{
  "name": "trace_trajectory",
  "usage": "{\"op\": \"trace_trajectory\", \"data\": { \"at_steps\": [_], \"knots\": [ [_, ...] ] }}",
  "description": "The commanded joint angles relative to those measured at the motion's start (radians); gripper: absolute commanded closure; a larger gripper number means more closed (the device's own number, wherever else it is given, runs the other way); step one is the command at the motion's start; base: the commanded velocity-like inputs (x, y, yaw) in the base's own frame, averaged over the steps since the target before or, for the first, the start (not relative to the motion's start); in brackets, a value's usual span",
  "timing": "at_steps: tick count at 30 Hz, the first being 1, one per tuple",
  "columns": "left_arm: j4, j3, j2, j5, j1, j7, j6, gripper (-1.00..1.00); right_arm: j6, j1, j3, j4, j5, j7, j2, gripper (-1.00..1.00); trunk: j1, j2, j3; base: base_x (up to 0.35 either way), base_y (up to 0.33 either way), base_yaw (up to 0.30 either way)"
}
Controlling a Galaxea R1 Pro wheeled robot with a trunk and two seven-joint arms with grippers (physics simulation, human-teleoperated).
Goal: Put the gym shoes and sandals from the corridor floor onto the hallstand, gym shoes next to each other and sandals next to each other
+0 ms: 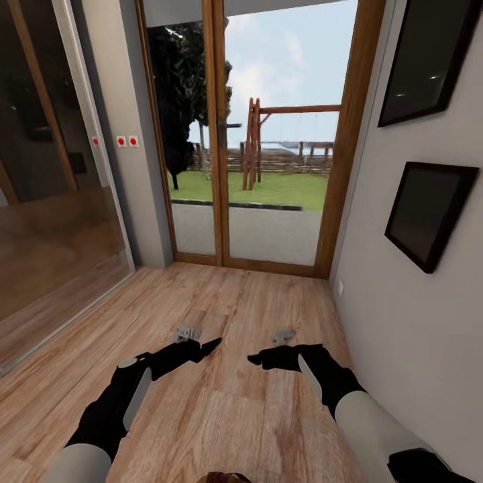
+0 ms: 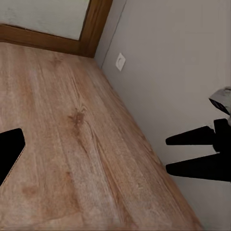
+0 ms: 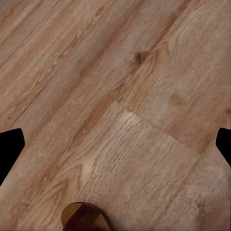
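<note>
Wood-plank corridor floor point(image 1: 241, 302) runs ahead to a glazed wooden door point(image 1: 268, 134) with a garden and swing frame beyond. Well above the planks, the left gripper point(image 1: 213, 345) and the right gripper point(image 1: 255, 360) point their tips toward one another, apart, neither holding anything; the right one's two fingers point(image 2: 192, 137) stand spread in the left wrist view, and the left one's fingers sit wide at the edges of its own camera. One sandal point(image 3: 86, 217), brown with a tan footbed, lies on the floor under the right wrist camera, and shows in the head view at the picture's lower edge, close to the robot's base. No gym shoes or hallstand appear, so the robot likely faces away from them. Reaching from here risks the base rolling onto the sandal, or the right arm brushing the grey wall point(image 1: 402, 322) with its dark frames point(image 1: 429, 215) close alongside. A mirrored sliding panel point(image 1: 54, 201) hems the left side.
</note>
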Motion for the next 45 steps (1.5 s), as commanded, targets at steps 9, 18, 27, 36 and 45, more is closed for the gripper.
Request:
{"op": "trace_trajectory", "data": {
  "at_steps": [9, 18, 27, 36, 45],
  "knots": [
    [-0.007, 0.003, 0.015, 0.008, -0.001, -0.005, 0.017, -1.0, 0.006, 0.0, 0.005, 0.007, 0.001, 0.0, -0.001, -1.0, 0.0, -0.001, -0.005, 0.0, 0.0, 0.0],
    [-0.008, 0.003, 0.017, 0.009, 0.0, -0.006, 0.019, -1.0, 0.006, -0.001, 0.005, 0.009, -0.001, 0.0, -0.001, -1.0, 0.004, -0.003, -0.044, 0.0, 0.0, 0.0],
    [-0.007, 0.003, 0.019, 0.008, -0.001, -0.006, 0.019, -1.0, 0.006, -0.001, 0.005, 0.009, -0.006, 0.001, -0.001, -1.0, 0.008, -0.005, -0.092, 0.0, 0.0, 0.0],
    [-0.007, 0.003, 0.019, 0.008, -0.001, -0.005, 0.019, -1.0, 0.006, 0.0, 0.005, 0.009, -0.007, -0.001, -0.001, -1.0, 0.012, -0.007, -0.142, 0.0, 0.0, 0.0],
    [-0.007, 0.003, 0.018, 0.007, -0.001, -0.005, 0.019, -1.0, 0.006, 0.0, 0.005, 0.009, -0.005, -0.001, 0.0, -1.0, 0.016, -0.009, -0.191, 0.0, 0.0, 0.0]
  ]
}}
